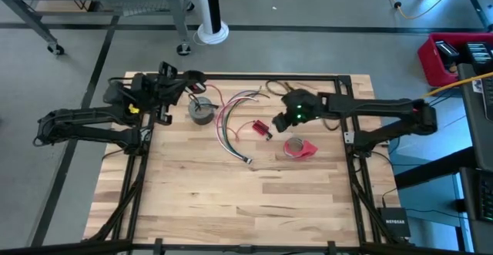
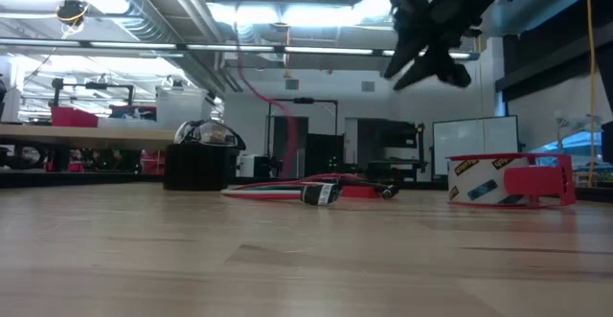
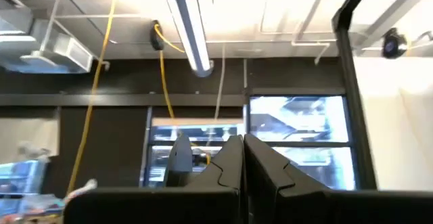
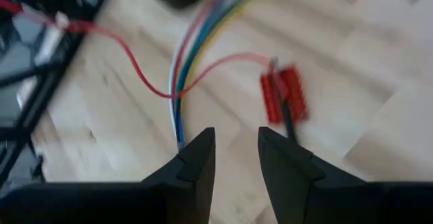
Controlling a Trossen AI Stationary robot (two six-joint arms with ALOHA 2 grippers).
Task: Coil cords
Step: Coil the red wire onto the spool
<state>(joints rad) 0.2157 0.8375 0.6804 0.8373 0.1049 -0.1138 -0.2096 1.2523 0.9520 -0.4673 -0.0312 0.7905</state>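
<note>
The long bundle of red, green, white and grey wires [image 1: 229,124] lies curved on the table's far middle, its plug end [image 2: 319,193] toward the near side. A grey coil [image 1: 202,110] rests beside it. A thin red wire [image 4: 128,61] crosses the bundle and rises off the table [image 2: 251,87] toward my left gripper [image 1: 187,82], which is shut, points up, and sits at the far left. My right gripper [image 4: 235,149] is open and empty, above the table just right of a small red block [image 4: 283,94]. My left gripper is shut with the thin red wire running up to it [image 1: 198,77]. Its wrist view looks past the fingers [image 3: 230,160] at the ceiling and shows no wire, so the part held and the kind of hold cannot be told. The wire hangs slack down to the table.
A red tape roll [image 1: 299,149] stands right of centre and shows in the low view [image 2: 508,181]. The red block [image 1: 260,128] lies between the bundle and the roll. A black frame [image 1: 350,109] lines the table's edges. The near half of the wooden table [image 1: 246,201] is bare.
</note>
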